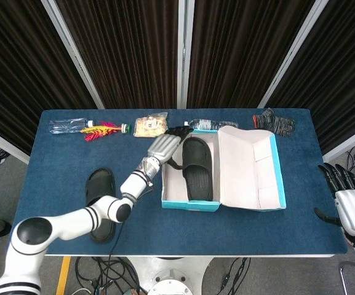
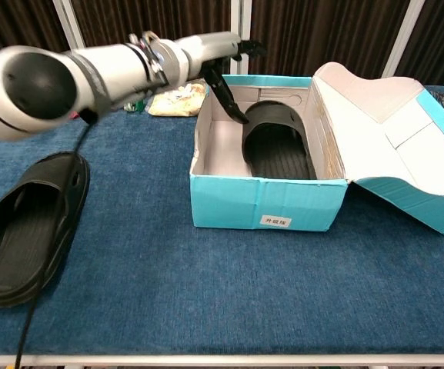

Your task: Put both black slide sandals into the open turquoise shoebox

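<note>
While the turquoise shoebox (image 1: pixel 192 206) sits open near the middle of the blue table (image 1: pixel 60 203) in the head view, one black slide sandal (image 1: pixel 197 168) already lies flat inside it, on the right side of the box floor next to the flipped-open lid (image 1: pixel 250 169). The left hand (image 1: pixel 163 144) hangs over the box's far left corner, fingers loosely spread and holding nothing as far as I can see, dark fingertips reaching toward the sandal's strap. The other black slide sandal (image 1: pixel 99 200) is still on the table, well left of the box and partly under the left forearm. Behind the box there's a snack bag (image 1: pixel 150 126), two clear bottles (image 1: pixel 72 126) (image 1: pixel 209 125), a red feathery thing (image 1: pixel 102 131) and a dark glove (image 1: pixel 274 121). The right hand (image 1: pixel 351 200) is parked off the table edge far right of the box, fingers apart, empty. Chest view, same deal: left hand (image 2: pixel 214 54) above the box's (image 2: pixel 264 207) back left rim, one long dark fingertip dipping inside just beside the boxed sandal (image 2: pixel 277 146), can't tell if it touches. The loose sandal (image 2: pixel 31 223) lies well left of the box.
</note>
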`<state>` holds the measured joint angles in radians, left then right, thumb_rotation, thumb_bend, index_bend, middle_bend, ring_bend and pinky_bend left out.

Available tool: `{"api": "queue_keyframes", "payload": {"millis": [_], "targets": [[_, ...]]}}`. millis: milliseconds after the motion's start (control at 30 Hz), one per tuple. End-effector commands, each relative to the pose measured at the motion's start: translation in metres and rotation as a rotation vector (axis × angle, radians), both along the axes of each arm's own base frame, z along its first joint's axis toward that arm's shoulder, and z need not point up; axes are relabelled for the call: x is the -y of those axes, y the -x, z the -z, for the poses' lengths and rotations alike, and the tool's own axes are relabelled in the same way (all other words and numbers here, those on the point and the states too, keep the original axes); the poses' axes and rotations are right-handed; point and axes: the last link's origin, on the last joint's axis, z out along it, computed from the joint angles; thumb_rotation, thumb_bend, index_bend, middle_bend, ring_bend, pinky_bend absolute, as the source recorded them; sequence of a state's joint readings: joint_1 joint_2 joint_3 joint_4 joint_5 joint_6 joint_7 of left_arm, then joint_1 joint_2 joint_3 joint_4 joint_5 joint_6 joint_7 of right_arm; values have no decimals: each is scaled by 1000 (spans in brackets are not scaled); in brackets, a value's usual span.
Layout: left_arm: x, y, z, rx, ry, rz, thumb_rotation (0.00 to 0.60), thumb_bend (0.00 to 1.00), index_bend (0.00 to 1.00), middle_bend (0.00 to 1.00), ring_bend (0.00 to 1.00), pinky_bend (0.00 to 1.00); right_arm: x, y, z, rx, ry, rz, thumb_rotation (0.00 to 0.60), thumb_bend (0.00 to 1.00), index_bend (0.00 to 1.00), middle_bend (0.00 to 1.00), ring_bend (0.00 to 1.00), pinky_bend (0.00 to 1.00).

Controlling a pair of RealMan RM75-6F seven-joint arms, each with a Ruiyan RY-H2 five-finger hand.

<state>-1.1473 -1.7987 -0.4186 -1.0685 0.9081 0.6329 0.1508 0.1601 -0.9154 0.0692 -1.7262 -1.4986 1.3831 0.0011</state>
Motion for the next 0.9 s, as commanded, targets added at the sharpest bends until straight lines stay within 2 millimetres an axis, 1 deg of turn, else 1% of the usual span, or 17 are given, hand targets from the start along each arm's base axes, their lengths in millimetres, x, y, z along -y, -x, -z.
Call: {"api": "queue_keyframes", "payload": {"millis": [33, 100, 167, 200, 267, 300, 367, 400, 467, 533, 600, 700, 800, 900], "targets": [[5, 24, -65, -17, -63, -53, 600, 0, 0, 0, 0, 81, 0, 0, 0, 2, 0, -2, 600, 80, 0, 62, 0, 125], [9, 34, -89, -16, -86, -73, 600, 0, 0, 0, 0, 83, -1, 1, -1, 3, 4, -6, 600, 80, 0, 62, 0, 125], [13, 44, -107, -21, -96, -93, 600, 0, 0, 0, 0, 97, -1, 1, -3, 3, 8, -7, 600, 80, 0, 62, 0, 125], [17, 52, -119, -27, -104, -106, 600, 0, 0, 0, 0, 117, -1, 1, -3, 5, 10, -9, 600, 80, 0, 62, 0, 125], [23, 69, -134, -55, -118, -125, 600, 0, 0, 0, 0, 163, -1, 1, -3, 9, 12, -12, 600, 80, 0, 62, 0, 125], [28, 81, -143, -81, -125, -142, 600, 0, 0, 0, 7, 193, -1, 2, -3, 10, 11, -13, 600, 80, 0, 62, 0, 125], [34, 100, -153, -113, -133, -175, 600, 0, 3, 0, 70, 264, 0, 3, -3, 10, 9, -12, 600, 80, 0, 62, 0, 126], [39, 112, -157, -137, -130, -198, 600, 0, 7, 0, 122, 310, 0, 3, -3, 10, 6, -10, 600, 80, 0, 62, 0, 127], [46, 129, -159, -191, -110, -224, 600, 0, 19, 0, 261, 417, 2, 4, -1, 11, 2, -10, 600, 80, 0, 62, 0, 129], [56, 144, -158, -262, -72, -244, 600, 0, 23, 0, 381, 494, 4, 3, 1, 15, -5, -13, 600, 80, 0, 62, 0, 130], [67, 156, -153, -326, -24, -255, 600, 0, 24, 0, 443, 522, 5, 2, 4, 20, -14, -19, 600, 80, 0, 62, 0, 131], [79, 166, -143, -360, 46, -283, 600, 0, 24, 0, 490, 524, 7, 2, 7, 20, -25, -20, 600, 80, 0, 61, 0, 134], [82, 173, -132, -376, 92, -320, 600, 0, 24, 0, 519, 526, 9, 2, 8, 20, -29, -20, 600, 80, 0, 61, 0, 136], [86, 177, -122, -372, 137, -352, 600, 0, 22, 0, 537, 528, 10, 2, 8, 19, -30, -21, 600, 80, 0, 61, 0, 136]]}}
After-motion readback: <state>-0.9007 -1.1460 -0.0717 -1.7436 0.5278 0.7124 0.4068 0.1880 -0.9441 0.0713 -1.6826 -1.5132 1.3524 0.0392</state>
